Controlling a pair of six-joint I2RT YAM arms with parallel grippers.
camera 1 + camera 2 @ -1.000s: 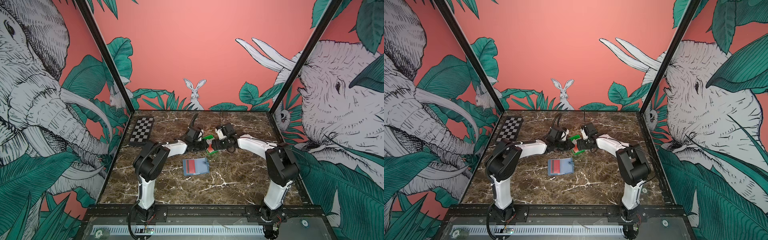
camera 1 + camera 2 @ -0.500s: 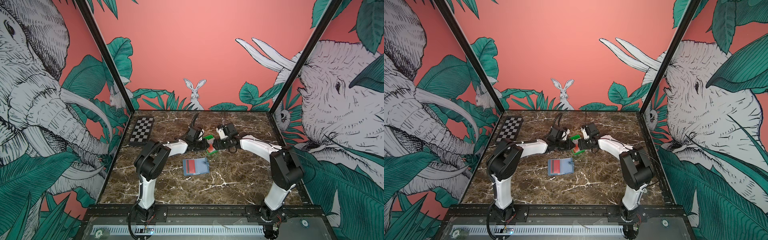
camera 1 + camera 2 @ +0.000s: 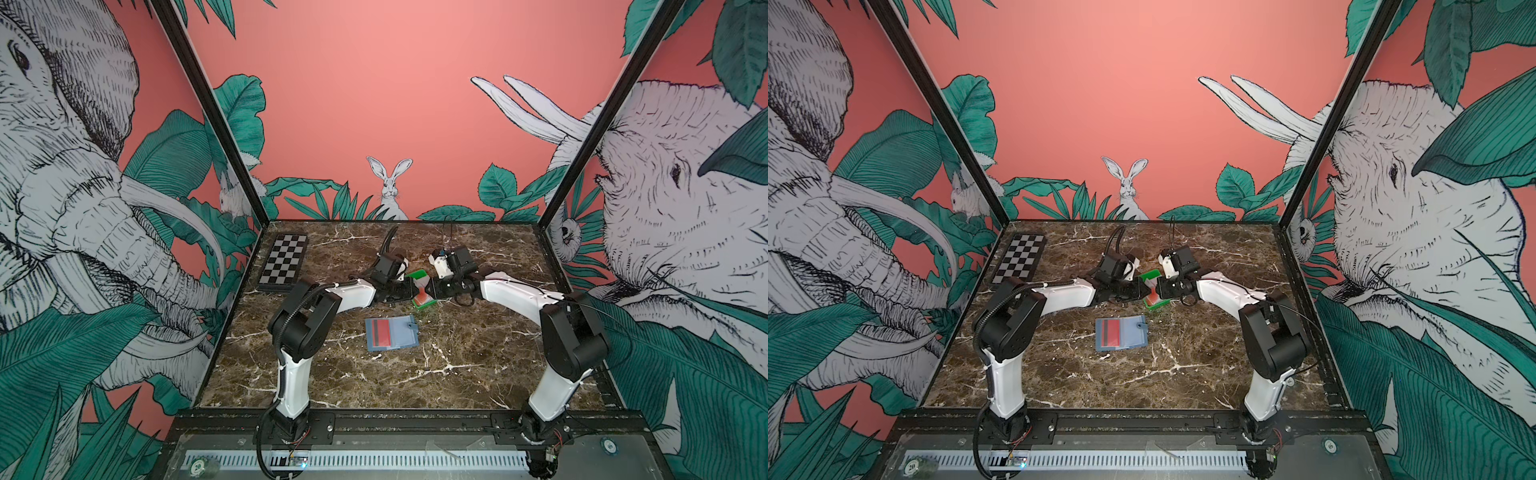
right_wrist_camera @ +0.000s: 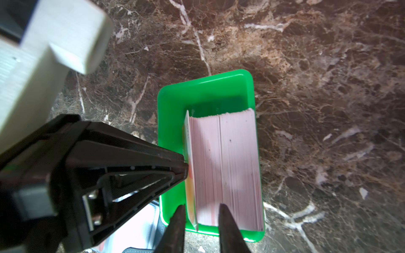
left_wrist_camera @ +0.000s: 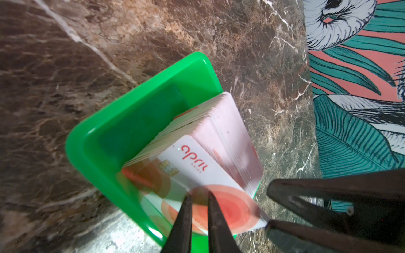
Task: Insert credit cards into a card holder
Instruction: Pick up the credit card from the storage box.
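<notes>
The credit cards [image 4: 232, 166] stand on edge as a thick stack in a green tray [image 4: 206, 81], seen in both top views [image 3: 417, 275]. My left gripper [image 5: 198, 195] is shut with nothing in it, its tips resting on the face of the front card [image 5: 192, 162], which leans off the stack. My right gripper [image 4: 200, 206] reaches in from the other side, jaws narrowly open astride that card's end and part of the stack. The card holder [image 3: 390, 338] lies open on the table nearer the front, a red card [image 3: 379, 337] in its left sleeve.
A checkerboard [image 3: 284, 262] lies at the back left of the marble table. Both arms meet over the tray [image 3: 1151, 275] in the middle, leaving little room between the grippers. Patterned walls close in the table's sides and back.
The right gripper's jaws have narrowed around the end of the front card. The left gripper has stayed shut against the card's face.
</notes>
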